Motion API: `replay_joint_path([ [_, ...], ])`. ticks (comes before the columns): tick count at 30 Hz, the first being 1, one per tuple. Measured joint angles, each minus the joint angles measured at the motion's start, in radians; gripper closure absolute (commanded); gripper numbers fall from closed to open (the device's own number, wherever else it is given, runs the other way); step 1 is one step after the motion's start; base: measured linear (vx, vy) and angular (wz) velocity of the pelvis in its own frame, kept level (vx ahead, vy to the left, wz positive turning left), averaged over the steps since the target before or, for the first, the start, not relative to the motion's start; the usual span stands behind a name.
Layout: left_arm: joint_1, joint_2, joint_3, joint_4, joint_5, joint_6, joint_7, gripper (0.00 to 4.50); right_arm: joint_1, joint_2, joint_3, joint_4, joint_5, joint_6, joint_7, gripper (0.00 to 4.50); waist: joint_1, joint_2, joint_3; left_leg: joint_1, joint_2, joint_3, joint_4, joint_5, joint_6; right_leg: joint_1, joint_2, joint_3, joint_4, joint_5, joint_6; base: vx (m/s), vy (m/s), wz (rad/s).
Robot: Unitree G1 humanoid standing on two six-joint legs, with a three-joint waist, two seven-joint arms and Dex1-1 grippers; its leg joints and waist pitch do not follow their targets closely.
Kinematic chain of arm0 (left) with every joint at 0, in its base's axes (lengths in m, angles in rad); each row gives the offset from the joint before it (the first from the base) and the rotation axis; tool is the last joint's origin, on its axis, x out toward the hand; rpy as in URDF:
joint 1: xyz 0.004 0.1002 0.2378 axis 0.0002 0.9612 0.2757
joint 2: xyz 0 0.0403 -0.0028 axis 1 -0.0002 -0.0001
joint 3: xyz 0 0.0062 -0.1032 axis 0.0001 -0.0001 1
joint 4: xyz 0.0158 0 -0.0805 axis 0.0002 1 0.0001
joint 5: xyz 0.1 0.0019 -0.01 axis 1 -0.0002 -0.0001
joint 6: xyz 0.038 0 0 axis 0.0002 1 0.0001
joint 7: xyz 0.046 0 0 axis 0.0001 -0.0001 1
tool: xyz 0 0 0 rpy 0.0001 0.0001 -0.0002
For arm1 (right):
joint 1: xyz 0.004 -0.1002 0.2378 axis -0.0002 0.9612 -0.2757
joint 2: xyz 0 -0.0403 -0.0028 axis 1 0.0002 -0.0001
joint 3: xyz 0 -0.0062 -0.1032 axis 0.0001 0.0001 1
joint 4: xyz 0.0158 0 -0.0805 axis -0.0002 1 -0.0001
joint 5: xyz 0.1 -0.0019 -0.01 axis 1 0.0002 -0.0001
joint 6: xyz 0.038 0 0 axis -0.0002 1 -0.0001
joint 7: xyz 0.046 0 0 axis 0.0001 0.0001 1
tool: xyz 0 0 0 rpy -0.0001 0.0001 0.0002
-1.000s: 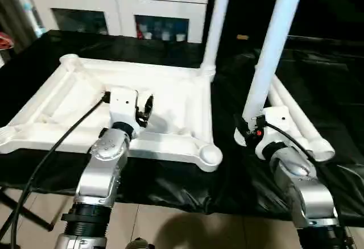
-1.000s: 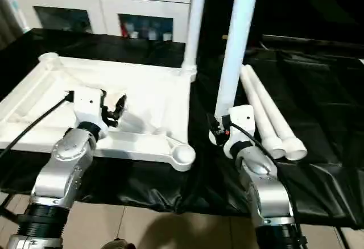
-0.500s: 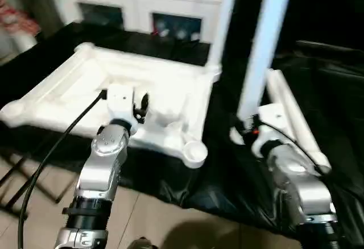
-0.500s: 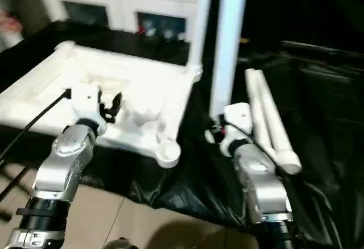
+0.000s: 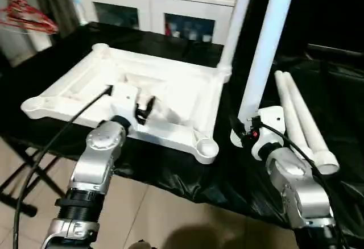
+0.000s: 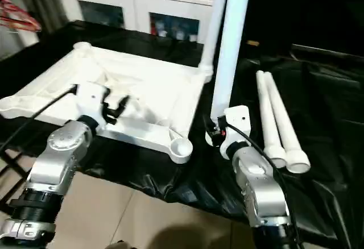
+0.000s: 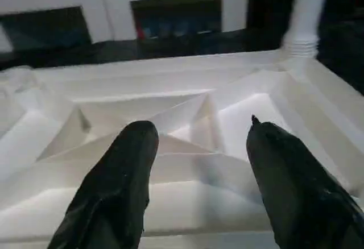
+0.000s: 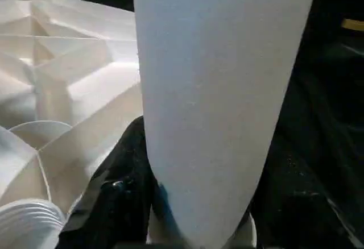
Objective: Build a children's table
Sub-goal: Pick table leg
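Unmoved since earlier: right gripper (image 5: 245, 131) clamping upright tube leg (image 5: 263, 50); left gripper (image 7: 196, 164) open over table top (image 5: 170, 90). Light, rigid, slippery; best gripped low.

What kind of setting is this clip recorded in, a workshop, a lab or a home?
Probably a room in a home, or one set up like it: a white cabinet with glass doors stands behind the work surface, red clothes hangers hang at the side, and the floor is pale tile.

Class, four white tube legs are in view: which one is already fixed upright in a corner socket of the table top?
The leg at the top's far right corner. It stands in its socket; another is held by the right end effector; two lie on the black cloth.
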Motion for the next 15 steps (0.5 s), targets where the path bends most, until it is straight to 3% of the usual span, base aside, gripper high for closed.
replay_joint_path([
  [1, -0.001, -0.008, 0.001, 0.007, 0.0, -0.006, 0.008, 1.57, 0.002, 0.001, 0.0, 0.0, 0.0, 0.002, -0.002, 2.61, 0.003, -0.002, 0.0, 0.005, -0.006, 0.007, 0.002, 0.001, 0.005, -0.005, -0.009, 0.003, 0.004, 0.003, 0.004, -0.002, 0.094, -0.21],
  [2, -0.001, -0.018, -0.001, 0.013, 0.001, -0.012, 0.014, 1.57, 0.005, 0.003, -0.001, 0.0, 0.0, 0.008, -0.006, 2.61, 0.017, -0.004, 0.001, 0.018, -0.007, 0.029, 0.0, -0.003, 0.01, -0.008, -0.007, 0.036, 0.009, 0.008, 0.009, -0.002, 0.094, -0.21],
  [3, -0.002, -0.022, -0.005, 0.012, 0.001, -0.017, 0.014, 1.57, 0.006, 0.004, -0.001, 0.0, 0.001, 0.011, -0.008, 2.61, 0.035, -0.006, 0.002, 0.024, -0.014, 0.025, 0.001, -0.006, 0.013, -0.014, -0.006, 0.062, 0.018, 0.009, 0.012, 0.033, 0.12, -0.57],
  [4, -0.005, -0.027, -0.007, 0.011, 0.002, -0.026, 0.015, 1.57, 0.006, 0.005, -0.002, 0.0, 0.001, 0.012, -0.01, 2.61, 0.046, -0.006, 0.002, 0.027, -0.018, 0.011, 0.019, -0.019, 0.022, -0.022, -0.006, 0.088, 0.027, 0.009, 0.018, 0.03, 0.067, -0.39],
  [5, -0.009, -0.033, -0.015, 0.011, 0.003, -0.035, 0.017, 1.57, 0.01, 0.004, -0.004, 0.0, 0.001, 0.012, -0.016, 2.61, 0.058, -0.008, 0.002, 0.026, -0.022, -0.012, 0.043, -0.029, 0.027, -0.028, -0.005, 0.113, 0.034, 0.008, 0.027, 0.052, 0.153, -0.7],
  [6, -0.01, -0.034, -0.028, 0.009, 0.015, -0.05, 0.027, 1.57, 0.017, 0.006, -0.005, 0.0, 0.0, 0.013, -0.021, 2.61, 0.063, -0.008, 0.002, 0.018, -0.025, -0.048, 0.076, -0.037, 0.033, -0.032, -0.003, 0.15, 0.04, 0.009, 0.041, 0.029, 0.189, -0.55],
  [7, -0.01, -0.033, -0.034, 0.007, 0.027, -0.057, 0.037, 1.57, 0.022, 0.007, -0.004, -0.001, 0.0, 0.013, -0.022, 2.61, 0.059, -0.005, 0.0, 0.017, -0.022, -0.066, 0.06, -0.036, 0.034, -0.035, -0.001, 0.167, 0.041, 0.011, 0.047, 0.037, 0.321, -0.57],
  [8, -0.014, -0.029, -0.036, -0.001, 0.041, -0.075, 0.053, 1.57, 0.023, 0.012, -0.006, -0.002, -0.001, 0.014, -0.025, 2.61, 0.039, 0.008, -0.007, 0.007, -0.01, -0.072, 0.031, -0.03, -0.035, -0.042, -0.009, 0.161, 0.041, 0.015, 0.049, 0.015, 0.235, -0.26],
  [10, -0.011, -0.02, -0.028, -0.006, 0.043, -0.083, 0.063, 1.57, 0.026, 0.026, 0.003, -0.002, -0.002, 0.02, -0.028, 2.61, -0.004, 0.005, -0.008, -0.008, -0.016, -0.063, 0.037, -0.031, -0.02, -0.046, -0.012, 0.161, 0.031, 0.02, 0.027, 0.028, 0.231, 0.1],
  [11, -0.008, -0.02, -0.016, -0.006, 0.042, -0.083, 0.068, 1.57, 0.025, 0.032, 0.013, -0.002, -0.002, 0.021, -0.027, 2.61, -0.017, 0.006, -0.008, -0.016, -0.017, -0.065, 0.041, -0.034, -0.016, -0.043, -0.012, 0.156, 0.026, 0.021, 0.007, 0.019, 0.211, 0.13],
  [12, -0.001, -0.029, -0.009, -0.014, 0.038, -0.075, 0.071, 1.57, 0.025, 0.034, 0.014, -0.003, -0.004, 0.022, -0.027, 2.61, -0.028, 0.007, -0.008, -0.021, -0.017, -0.069, 0.042, -0.032, -0.013, -0.043, -0.011, 0.137, 0.038, 0.013, -0.001, 0.001, 0.142, 0.15],
  [14, 0.014, -0.038, 0.015, -0.03, 0.03, -0.061, 0.083, 1.57, 0.019, 0.028, 0.013, -0.011, -0.004, 0.023, -0.025, 2.61, -0.032, 0.006, -0.012, -0.033, -0.006, -0.072, 0.039, -0.022, -0.003, -0.04, 0.0, 0.103, 0.085, -0.014, 0.004, 0.008, 0.061, 0.08],
  [15, 0.02, -0.04, 0.015, -0.034, 0.028, -0.061, 0.087, 1.57, 0.017, 0.024, 0.011, -0.018, -0.004, 0.023, -0.025, 2.61, -0.033, 0.003, -0.014, -0.042, -0.006, -0.072, 0.038, -0.017, -0.001, -0.04, -0.001, 0.101, 0.092, -0.03, 0.01, 0.0, 0.0, 0.0],
])
